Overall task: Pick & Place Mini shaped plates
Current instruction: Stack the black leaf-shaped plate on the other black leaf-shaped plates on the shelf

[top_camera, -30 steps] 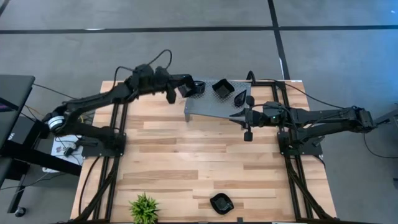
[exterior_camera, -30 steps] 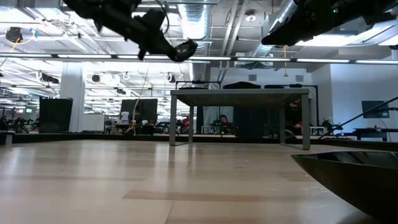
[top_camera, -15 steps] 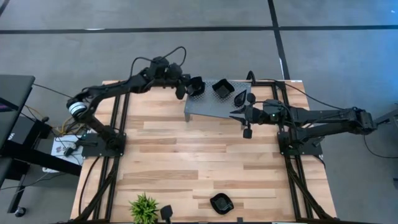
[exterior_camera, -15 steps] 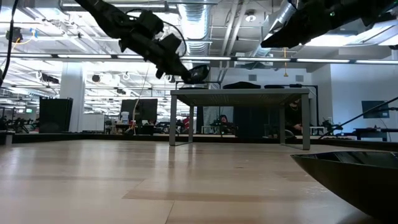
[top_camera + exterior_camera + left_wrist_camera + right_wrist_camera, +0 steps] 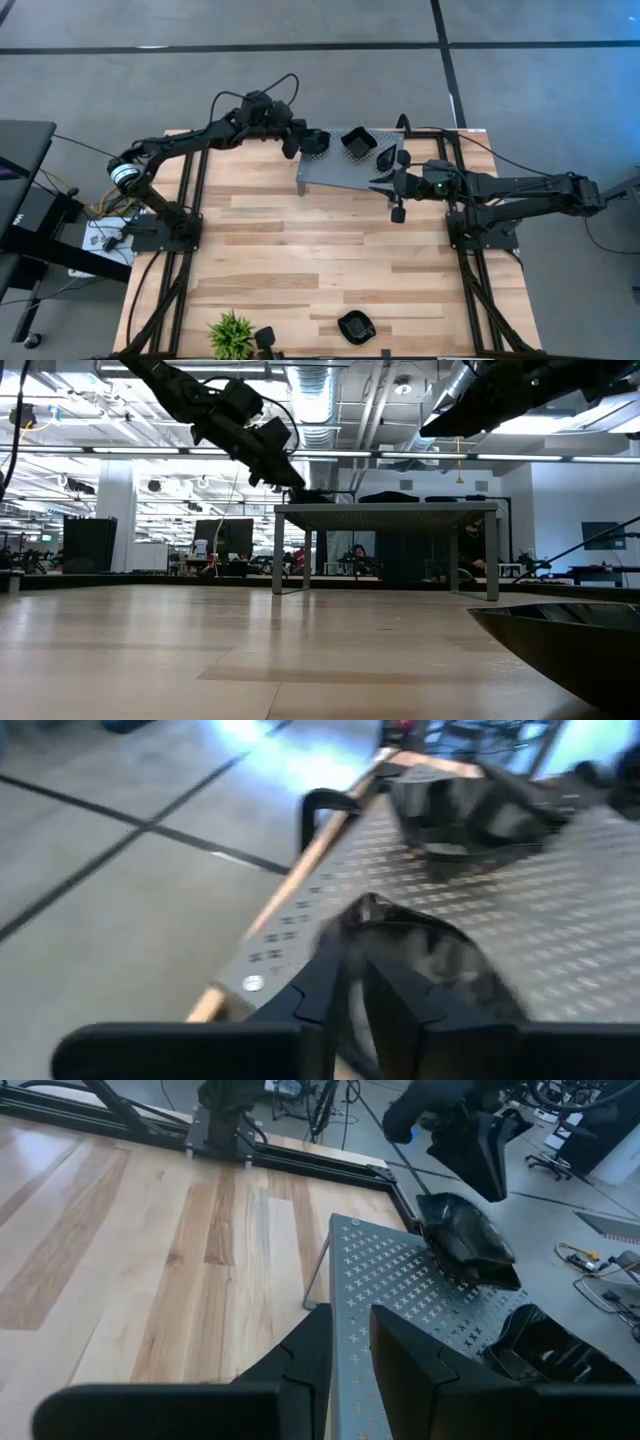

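Saw, nearest on the table (image 5: 280, 250), a lone plate (image 5: 356, 326) by the front edge, just right of a small green plant (image 5: 232, 336). From above, small and whole. From table height, only a broad dark rim filling the lower right corner.

Found, farther back, the right gripper (image 5: 383, 184) at the near right edge of the grey perforated shelf (image 5: 335, 175). Made out its state in the right wrist view alone: fingers a narrow slit apart, nothing between them, shelf metal showing through the gap.

Saw on the shelf a teardrop plate (image 5: 386, 156) and a square plate (image 5: 358, 142).

Found, farthest, at the shelf's far left corner, the left gripper (image 5: 300, 143) touching a round dish (image 5: 318, 142). Read from table height: dish down on the shelf top. In the blurred left wrist view, could not tell whether clamped on the dish's rim or loose.
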`<state>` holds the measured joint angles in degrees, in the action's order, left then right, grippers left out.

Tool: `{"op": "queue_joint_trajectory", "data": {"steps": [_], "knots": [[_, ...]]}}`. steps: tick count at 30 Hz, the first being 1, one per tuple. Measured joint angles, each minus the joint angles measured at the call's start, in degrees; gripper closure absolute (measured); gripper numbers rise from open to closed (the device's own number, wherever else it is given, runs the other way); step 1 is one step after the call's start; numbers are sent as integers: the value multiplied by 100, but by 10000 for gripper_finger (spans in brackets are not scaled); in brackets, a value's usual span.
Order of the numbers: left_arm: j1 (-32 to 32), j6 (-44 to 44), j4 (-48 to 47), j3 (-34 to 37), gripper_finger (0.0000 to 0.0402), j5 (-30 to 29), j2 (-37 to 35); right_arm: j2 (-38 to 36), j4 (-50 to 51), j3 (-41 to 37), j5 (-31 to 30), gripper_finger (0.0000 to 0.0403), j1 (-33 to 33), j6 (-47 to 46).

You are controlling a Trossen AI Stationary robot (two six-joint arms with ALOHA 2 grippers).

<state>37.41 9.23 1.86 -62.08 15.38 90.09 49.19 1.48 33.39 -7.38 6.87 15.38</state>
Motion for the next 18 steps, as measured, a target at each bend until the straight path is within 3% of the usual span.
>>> {"op": "queue_joint_trajectory", "data": {"steps": [4, 9, 13, 18], "knots": [[-33, -78, 12, 0, 328, -489, 6, 0, -2, 0, 0, 337, 0, 0], [-498, -328, 78, 0, 310, -74, -23, 0, 0, 0, 0, 337, 0, 2], [-1360, -330, 85, 5, 310, 201, -23, 0, -7, 0, 0, 337, -1, -87], [-2874, -37, 175, 262, 310, 267, -25, 0, -24, 0, 2, 337, -15, -567]]}}
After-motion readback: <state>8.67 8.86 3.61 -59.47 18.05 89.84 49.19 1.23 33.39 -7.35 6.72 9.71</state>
